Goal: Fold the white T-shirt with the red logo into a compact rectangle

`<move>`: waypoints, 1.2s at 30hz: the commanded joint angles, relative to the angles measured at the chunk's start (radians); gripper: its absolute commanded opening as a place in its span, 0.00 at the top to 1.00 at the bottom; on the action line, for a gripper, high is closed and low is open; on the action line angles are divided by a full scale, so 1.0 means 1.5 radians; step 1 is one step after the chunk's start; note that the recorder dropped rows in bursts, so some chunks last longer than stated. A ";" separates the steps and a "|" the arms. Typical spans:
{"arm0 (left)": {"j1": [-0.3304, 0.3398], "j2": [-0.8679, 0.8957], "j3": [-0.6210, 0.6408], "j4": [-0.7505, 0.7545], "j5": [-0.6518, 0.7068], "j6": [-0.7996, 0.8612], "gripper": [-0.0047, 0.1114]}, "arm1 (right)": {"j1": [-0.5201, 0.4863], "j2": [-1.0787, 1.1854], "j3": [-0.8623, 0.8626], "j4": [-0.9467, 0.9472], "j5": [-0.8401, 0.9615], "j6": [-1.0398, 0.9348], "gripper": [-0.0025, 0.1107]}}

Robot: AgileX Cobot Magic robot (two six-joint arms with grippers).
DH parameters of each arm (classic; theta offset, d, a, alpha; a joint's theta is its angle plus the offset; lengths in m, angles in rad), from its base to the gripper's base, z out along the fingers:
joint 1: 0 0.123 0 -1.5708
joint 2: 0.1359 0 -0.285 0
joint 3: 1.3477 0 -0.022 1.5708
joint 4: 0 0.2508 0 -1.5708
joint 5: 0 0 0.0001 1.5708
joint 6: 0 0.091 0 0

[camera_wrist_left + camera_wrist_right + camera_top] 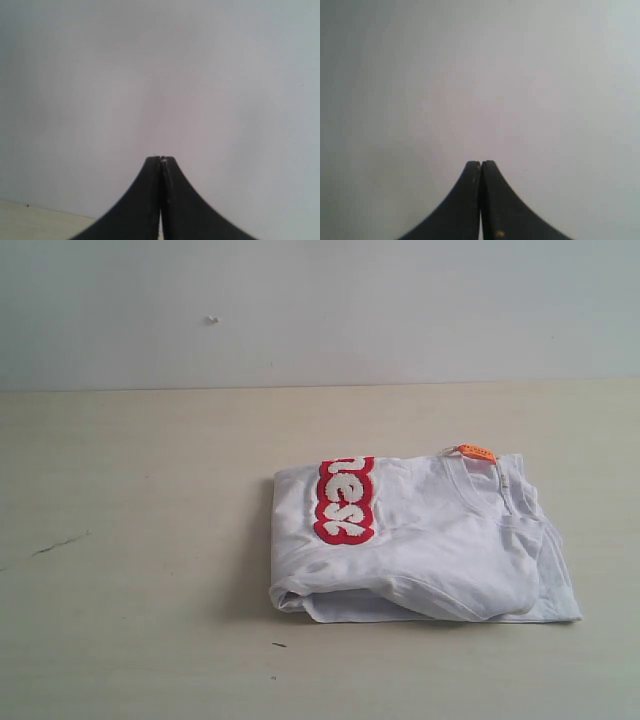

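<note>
The white T-shirt [440,550] lies folded into a rough rectangle on the table, right of centre in the exterior view. Part of the red logo [345,500] shows as a strip along its left side, white letters running top to bottom. A small orange tag [477,452] sits at the collar on the far edge. Neither arm appears in the exterior view. My left gripper [160,159] is shut, black fingers pressed together, facing a pale wall. Pointed at the same blank wall, my right gripper [480,162] is shut too, holding nothing.
The beige table [130,570] spreads wide on the left and in front of the shirt, with a dark scratch [55,545] at far left. A pale wall [320,310] rises behind. A strip of table edge [35,215] shows in the left wrist view.
</note>
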 commanded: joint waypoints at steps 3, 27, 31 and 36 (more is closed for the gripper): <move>0.001 -0.002 0.026 0.012 -0.004 0.008 0.96 | 0.000 -0.001 0.003 0.002 -0.003 0.001 0.98; 0.001 -0.002 0.205 0.042 0.002 0.076 0.96 | 0.000 -0.001 0.003 0.002 -0.003 0.001 0.98; 0.001 -0.002 0.205 0.042 0.024 0.076 0.96 | 0.000 -0.001 0.003 0.002 -0.003 0.001 0.98; 0.001 -0.002 0.205 0.038 0.116 0.076 0.96 | 0.000 -0.001 0.003 0.002 -0.003 0.002 0.98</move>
